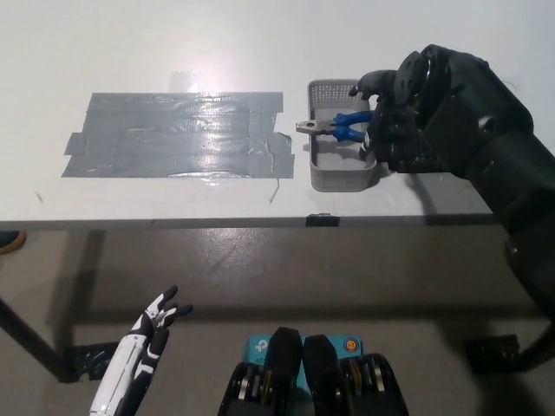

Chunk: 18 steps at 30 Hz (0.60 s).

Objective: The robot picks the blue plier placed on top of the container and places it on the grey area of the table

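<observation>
Head view, looking steeply down on a white table [173, 43]. A grey perforated container [340, 178] is being shown near the table's front edge, just right of a patch of grey tape [178, 134] that is forming the grey area. The blue plier [338, 126] is lying across the container's top, its metal jaws being pointed left past the rim and its blue handles being directed right. The black right hand [395, 117] is being held over the container's right side, its fingers being held open by the plier's handles; no grip is being made on the tool. The white left hand [143, 347] is being kept low at the lower left, below the table edge, with its fingers being spread apart and nothing being held.
</observation>
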Available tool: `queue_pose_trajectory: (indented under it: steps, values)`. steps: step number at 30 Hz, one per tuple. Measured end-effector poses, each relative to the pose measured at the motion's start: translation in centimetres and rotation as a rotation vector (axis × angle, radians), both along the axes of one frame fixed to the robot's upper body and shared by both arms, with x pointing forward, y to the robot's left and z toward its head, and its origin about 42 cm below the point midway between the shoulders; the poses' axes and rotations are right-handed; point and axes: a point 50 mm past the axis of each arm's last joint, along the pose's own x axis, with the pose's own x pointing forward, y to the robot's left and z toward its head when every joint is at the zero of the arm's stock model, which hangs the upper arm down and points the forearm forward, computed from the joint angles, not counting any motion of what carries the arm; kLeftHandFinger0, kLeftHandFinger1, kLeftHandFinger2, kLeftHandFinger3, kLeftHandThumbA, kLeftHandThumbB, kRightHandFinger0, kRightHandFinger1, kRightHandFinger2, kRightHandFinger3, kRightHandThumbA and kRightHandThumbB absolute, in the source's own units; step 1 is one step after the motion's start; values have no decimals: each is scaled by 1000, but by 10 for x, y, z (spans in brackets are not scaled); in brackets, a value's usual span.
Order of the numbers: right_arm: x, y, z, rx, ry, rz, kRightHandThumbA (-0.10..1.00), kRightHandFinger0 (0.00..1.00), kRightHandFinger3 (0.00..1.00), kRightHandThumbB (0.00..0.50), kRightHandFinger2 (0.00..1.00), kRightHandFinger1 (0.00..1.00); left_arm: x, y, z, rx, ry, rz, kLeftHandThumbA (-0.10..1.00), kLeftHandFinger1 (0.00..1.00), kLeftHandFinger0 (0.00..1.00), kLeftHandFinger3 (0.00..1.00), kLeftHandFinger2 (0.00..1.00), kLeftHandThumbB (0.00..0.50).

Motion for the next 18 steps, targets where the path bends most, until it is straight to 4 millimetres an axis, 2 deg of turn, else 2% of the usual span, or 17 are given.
queue_pose_trajectory:
  steps: [13,18]
  values:
    - [1,1,1,-1,-3,7,853,1000,1000,316,1000,1000,4,-1,3,2,3,-6,1000,1000,1000,933,794,57]
    - [0,7,3,1,-5,14,847,1000,1000,309,1000,1000,6,-2,4,2,-1,-9,1000,1000,1000,936,795,29]
